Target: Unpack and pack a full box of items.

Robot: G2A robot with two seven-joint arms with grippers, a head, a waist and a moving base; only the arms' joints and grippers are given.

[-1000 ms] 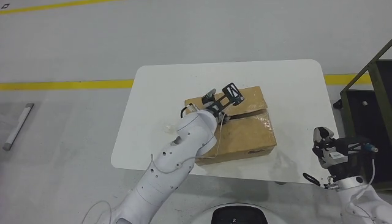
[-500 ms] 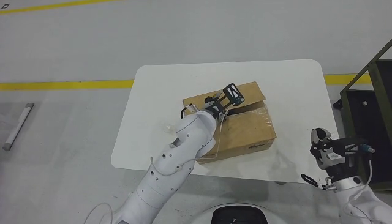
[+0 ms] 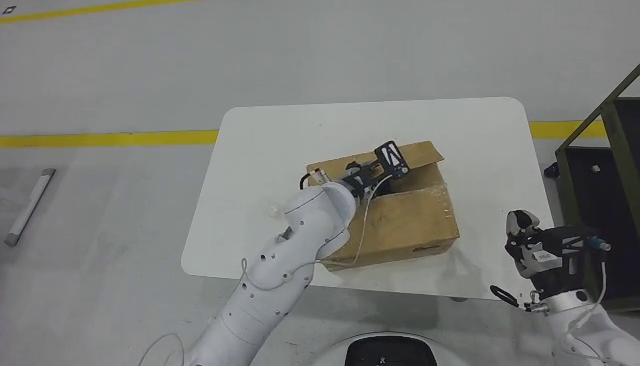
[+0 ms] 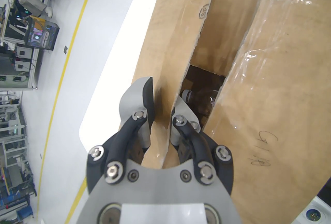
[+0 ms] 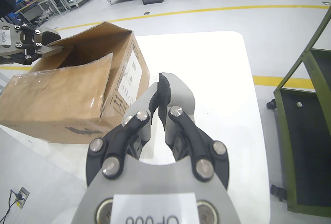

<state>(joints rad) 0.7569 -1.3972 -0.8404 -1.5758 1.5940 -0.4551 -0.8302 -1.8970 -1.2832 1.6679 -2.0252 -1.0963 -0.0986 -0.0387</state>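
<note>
From above, the cardboard box (image 3: 405, 221) sits in the middle of the white bench (image 3: 260, 166). The left tool (image 3: 389, 159) is at the far edge of the box. It is clenched on the far flap (image 3: 425, 153), which stands part way up. The right tool (image 3: 520, 228) hangs by the near corner of the bench, well apart from the box.

From the left wrist, the far flap is pinched between the two fingers, one on each side of the card. Past it there is a gap into the box, with something dark inside (image 4: 199, 101) that is too dim to name. The near flap (image 4: 279, 67), shiny with tape, covers the rest of the box.

From the right wrist, the right tool is clenched with nothing in it. The near flap dips a little into the box.

I think the step now is folding the far flap all the way open. To do it well, the left tool should swing the flap back in a round path about its fold. It should not tug straight up, or the box may slide or tip. The pinch should stay firm but not twist, because the card could tear. The right tool could hold the box down. The near flap comes after.
</note>
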